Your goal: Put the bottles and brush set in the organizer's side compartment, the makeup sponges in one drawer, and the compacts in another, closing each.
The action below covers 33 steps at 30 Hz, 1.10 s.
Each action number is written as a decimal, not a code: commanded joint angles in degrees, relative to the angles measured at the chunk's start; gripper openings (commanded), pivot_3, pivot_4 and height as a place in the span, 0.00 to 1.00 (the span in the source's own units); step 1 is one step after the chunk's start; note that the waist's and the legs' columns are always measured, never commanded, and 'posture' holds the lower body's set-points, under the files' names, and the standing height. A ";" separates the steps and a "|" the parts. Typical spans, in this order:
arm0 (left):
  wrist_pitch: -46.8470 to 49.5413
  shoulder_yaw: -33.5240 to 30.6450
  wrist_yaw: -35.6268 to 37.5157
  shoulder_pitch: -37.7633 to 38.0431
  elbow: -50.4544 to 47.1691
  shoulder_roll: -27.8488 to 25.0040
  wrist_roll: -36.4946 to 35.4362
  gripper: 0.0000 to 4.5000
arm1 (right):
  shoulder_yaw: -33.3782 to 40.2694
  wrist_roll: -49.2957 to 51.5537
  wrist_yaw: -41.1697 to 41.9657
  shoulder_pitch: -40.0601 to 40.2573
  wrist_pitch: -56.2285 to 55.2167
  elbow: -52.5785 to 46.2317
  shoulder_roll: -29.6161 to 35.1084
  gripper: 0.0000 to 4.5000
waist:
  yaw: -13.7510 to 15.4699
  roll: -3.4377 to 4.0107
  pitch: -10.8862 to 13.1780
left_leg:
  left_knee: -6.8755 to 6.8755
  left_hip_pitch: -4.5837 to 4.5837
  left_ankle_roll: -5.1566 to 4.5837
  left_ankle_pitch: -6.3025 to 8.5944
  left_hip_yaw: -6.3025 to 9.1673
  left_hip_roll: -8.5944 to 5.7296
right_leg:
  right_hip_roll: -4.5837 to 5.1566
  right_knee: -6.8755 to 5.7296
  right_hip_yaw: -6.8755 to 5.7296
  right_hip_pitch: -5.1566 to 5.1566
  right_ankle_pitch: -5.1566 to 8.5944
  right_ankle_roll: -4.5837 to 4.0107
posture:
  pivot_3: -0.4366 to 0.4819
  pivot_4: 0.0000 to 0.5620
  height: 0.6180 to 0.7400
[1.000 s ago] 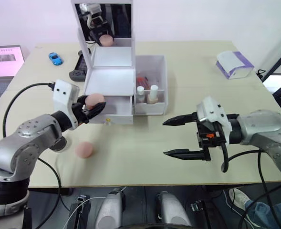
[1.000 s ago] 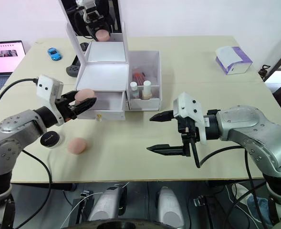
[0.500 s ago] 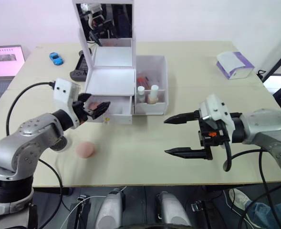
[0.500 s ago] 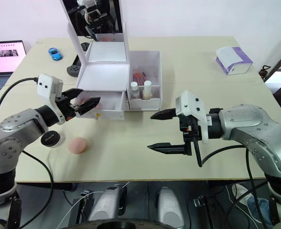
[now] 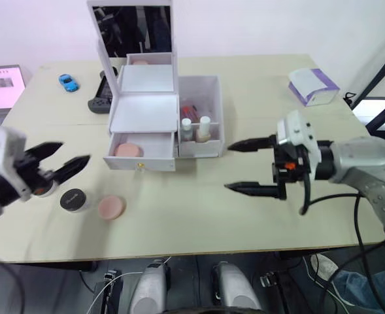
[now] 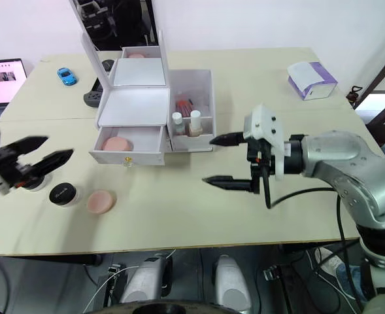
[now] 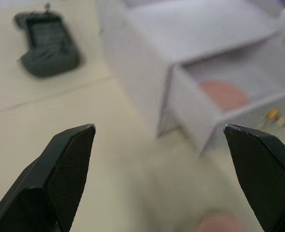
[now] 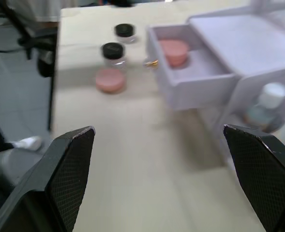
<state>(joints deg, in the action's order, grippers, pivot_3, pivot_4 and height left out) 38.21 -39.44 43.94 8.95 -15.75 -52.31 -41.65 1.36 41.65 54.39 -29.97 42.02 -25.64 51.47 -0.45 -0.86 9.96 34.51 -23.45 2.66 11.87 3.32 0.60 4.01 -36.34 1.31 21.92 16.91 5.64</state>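
Bench [image 5: 199,216] beige. White organizer [image 5: 146,114] at bench centre-left, mirror lid up, lower drawer [image 5: 142,152] pulled out, one pink sponge [image 5: 129,150] inside. Side compartment [image 5: 202,108] holds two white-capped bottles [image 5: 205,129] plus red item behind. Right gripper [image 5: 241,167] wide open, empty, hovering right of organizer. Left gripper [image 5: 56,160] open, empty, near bench's left edge. Second pink sponge [image 5: 111,207] on bench front of drawer, black-lidded compact [image 5: 72,199] just beside it.

Silver-grey arm shells, white wrist housings, black looping cables — right gripper [image 5: 236,167] with an orange spot.
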 commanded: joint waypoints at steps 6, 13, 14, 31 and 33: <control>-18.94 -9.58 12.48 9.24 16.95 -0.81 10.70 0.99 | 12.28 -10.37 9.17 16.52 -24.65 22.09 -0.04 1.00 | 0.87 -0.20 -0.13 | -0.14 0.00 0.01 0.00 -0.36 -0.13 | 0.48 0.20 0.07 -0.02 -0.01 0.02 | 0.48 0.27 1.00; -26.05 -14.20 17.83 13.02 27.98 -1.07 11.66 0.99 | 14.89 -12.39 10.29 18.12 -29.69 29.93 -0.65 1.00 | -0.41 -0.19 -0.16 | -0.25 0.09 0.01 0.00 -0.37 0.06 | 0.39 0.14 0.08 0.02 -0.02 0.02 | 0.48 0.27 1.00; -26.98 -14.73 18.46 13.11 29.96 -1.59 11.98 0.99 | 15.02 -12.61 10.88 18.10 -30.17 31.12 -0.49 1.00 | -0.40 -0.19 -0.15 | -0.26 0.09 0.01 0.00 -0.37 0.07 | 0.36 0.13 0.08 0.05 -0.02 0.02 | 0.48 0.27 1.00; -21.05 -13.55 20.13 15.84 16.76 1.21 7.39 0.99 | 10.92 -10.86 18.72 13.79 -25.96 28.29 1.29 1.00 | -0.46 -0.16 -0.15 | -0.27 0.09 0.01 0.00 -0.39 0.11 | 0.37 0.07 0.11 0.06 -0.03 0.05 | 0.48 0.27 1.00; -18.77 -12.35 18.29 18.17 6.45 4.05 5.70 0.99 | 8.09 -8.54 20.26 11.05 -20.17 22.78 2.21 1.00 | -0.70 -0.13 -0.16 | -0.26 0.10 0.01 0.00 -0.40 0.11 | 0.42 0.05 0.14 0.07 -0.04 0.06 | 0.48 0.27 1.00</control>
<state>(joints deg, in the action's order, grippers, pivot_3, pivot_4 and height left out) 17.99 -52.04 63.20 25.96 -1.97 -48.85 -33.79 10.19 30.31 73.13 -16.68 18.41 2.68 51.88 -1.14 -1.00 9.80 34.25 -23.37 2.68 11.87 2.92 0.72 4.48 -36.29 1.49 22.02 16.87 5.70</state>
